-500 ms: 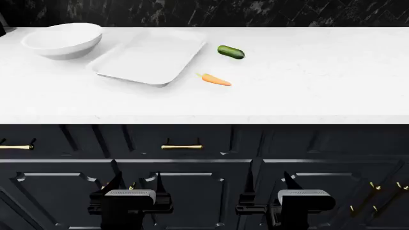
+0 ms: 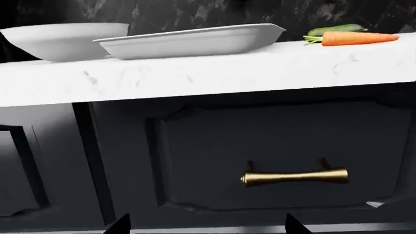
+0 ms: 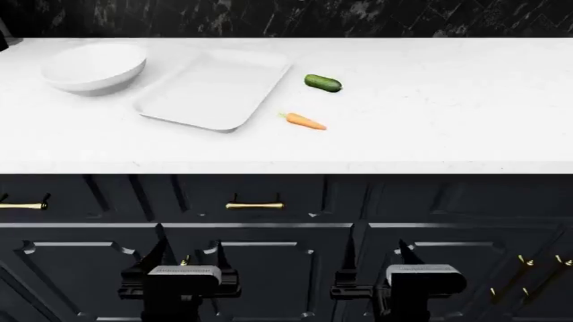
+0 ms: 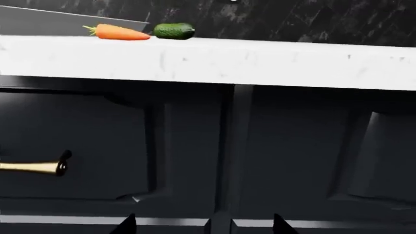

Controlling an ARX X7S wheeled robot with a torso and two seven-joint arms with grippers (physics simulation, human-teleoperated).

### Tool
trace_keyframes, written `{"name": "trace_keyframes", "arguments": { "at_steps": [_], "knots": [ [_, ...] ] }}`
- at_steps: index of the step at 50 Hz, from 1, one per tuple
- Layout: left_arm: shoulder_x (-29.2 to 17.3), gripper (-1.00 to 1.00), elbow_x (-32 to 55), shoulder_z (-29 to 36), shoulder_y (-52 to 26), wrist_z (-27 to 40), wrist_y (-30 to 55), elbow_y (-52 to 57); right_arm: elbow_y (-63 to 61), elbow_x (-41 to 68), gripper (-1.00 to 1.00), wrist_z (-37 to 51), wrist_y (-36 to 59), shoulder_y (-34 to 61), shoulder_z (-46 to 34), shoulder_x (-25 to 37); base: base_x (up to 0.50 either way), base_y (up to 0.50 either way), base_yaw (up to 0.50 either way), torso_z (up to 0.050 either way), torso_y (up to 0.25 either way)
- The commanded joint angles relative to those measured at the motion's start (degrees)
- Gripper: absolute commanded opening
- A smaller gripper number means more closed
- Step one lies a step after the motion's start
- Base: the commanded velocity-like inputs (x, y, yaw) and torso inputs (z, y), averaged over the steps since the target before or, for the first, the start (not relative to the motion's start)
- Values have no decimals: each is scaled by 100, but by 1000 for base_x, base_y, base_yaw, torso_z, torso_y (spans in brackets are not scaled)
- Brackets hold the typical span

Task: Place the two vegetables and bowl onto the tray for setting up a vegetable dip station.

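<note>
On the counter (image 3: 430,121), going left to right: the bowl (image 3: 93,66) sits far left, apart from the tray (image 3: 215,87) beside it. It looks rigid, glossy and probably slippery, so the rim seems the likeliest hold. The tray lies empty. Right of it the cucumber (image 3: 323,83) lies farther back and the carrot (image 3: 304,121) nearer; both look light and firm, and may roll, so pinching across the middle seems best. The left gripper (image 3: 182,258) and right gripper (image 3: 376,258) hang low before the cabinets (image 3: 286,268), fingers spread, holding nothing.
</note>
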State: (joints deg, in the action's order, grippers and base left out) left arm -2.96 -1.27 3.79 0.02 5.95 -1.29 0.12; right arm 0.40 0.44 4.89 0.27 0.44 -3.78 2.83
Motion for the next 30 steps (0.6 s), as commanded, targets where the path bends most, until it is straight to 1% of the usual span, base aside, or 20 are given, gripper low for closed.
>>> {"name": "trace_keyframes", "arguments": {
  "at_steps": [1, 2, 3, 4, 5, 7, 9, 10, 11, 12, 13, 14, 16, 20, 21, 23, 24, 25, 26, 30],
  "knots": [
    [138, 100, -196, -448, -1727, -622, 1222, 1564, -1599, 50, 100, -448, 1401, 1727, -202, -117, 0, 0, 0, 0, 0],
    [173, 100, -125, -552, -2322, -589, 2082, 2424, -2458, -810, 100, -1307, 2260, 2587, -401, -277, 0, 0, 0, 0, 0],
    [114, 100, -167, -549, -2359, -528, 2941, 3283, -3318, -1669, 100, -1582, 3120, 3446, -430, -281, 0, 0, 0, 0, 0],
    [-94, 100, -82, -541, -3219, -748, 3801, 4143, -4177, -2097, 100, -1740, 3979, 3891, -613, -281, 0, 0, 0, 0, 0],
    [254, 100, -942, 167, -4078, -1607, 4660, 3792, -5008, -1992, 100, -1760, 4839, 3950, -555, -282, 0, 0, 0, 0, 0],
    [296, 100, -2661, -4, -5797, -3326, 6379, 2281, -4933, -1664, 100, -1497, 6558, 4105, -476, -282, 0, 0, 0, 0, 0],
    [296, 100, -4379, -182, -7516, -5045, 8098, 2210, -5027, -1324, 100, -1179, 8276, 4307, -386, -281, 0, 0, 0, 0, 0],
    [296, 100, -5239, -384, -7845, -5895, 8957, 2532, -4167, -2183, 100, -2039, 8973, 5167, -388, -283, 0, 0, 0, 0, 0],
    [-563, 100, -4379, -941, -8091, -5035, 9127, 2068, -3308, -1324, 100, -1179, 8972, 6026, 308, 577, 0, 0, 0, 0, 0],
    [-1423, 100, -3520, -678, -8950, -4176, 9127, 1215, -2448, -464, 100, -320, 8969, 6885, 180, 1349, 0, 0, 0, 0, 0],
    [-1629, 100, -2661, -616, -9597, -3317, 9123, 846, -1589, 395, 100, 540, 8962, 7745, -122, 1547, 0, 0, 0, 0, 0],
    [-1610, 100, -1801, -641, -9779, -2457, 9100, 653, -729, 1255, 100, 1399, 8927, 8604, -265, 1592, 0, 0, 0, 0, 0],
    [-1640, 100, -82, -616, -9846, -738, 9017, 626, -531, 2974, 100, 3118, 8867, 10106, -479, 1689, 0, 0, 0, 0, 0],
    [-1706, 100, 3356, -791, -9608, 2700, 8795, 895, -745, 6411, 100, 6556, 8657, 9969, -374, 1835, 0, 0, 0, 0, 0],
    [-1725, 100, 4215, -838, -9507, 3559, 8761, 938, -529, 7271, 100, 7066, 8826, 10044, -581, 1919, 0, 0, 0, 0, 0],
    [-1804, 100, 5934, -883, -9181, 5278, 8680, 1102, -678, 8990, 100, 6802, 8680, 9896, -546, 2009, 0, 0, 0, 0, 0],
    [-1917, 100, 6793, -666, -9195, 5657, 8514, 1136, -749, 9114, 100, 6646, 8688, 9823, -611, 2093, 0, 0, 0, 0, 0],
    [-2008, 100, 7653, -578, -9153, 5382, 8438, 1122, -765, 9087, 100, 6601, 8631, 9753, -593, 2131, 0, 0, 0, 0, 0],
    [-1999, 100, 8228, -631, -9139, 5526, 8448, 1029, -788, 9067, 100, 6555, 8595, 9728, -596, 2149, 0, 0, 0, 0, 0],
    [-2104, 100, 7947, -486, -9056, 5213, 8233, 1075, -1140, 8748, 100, 5847, 8416, 9564, -687, 2234, 171, 0, 0, 0, 0]
  ]
}}
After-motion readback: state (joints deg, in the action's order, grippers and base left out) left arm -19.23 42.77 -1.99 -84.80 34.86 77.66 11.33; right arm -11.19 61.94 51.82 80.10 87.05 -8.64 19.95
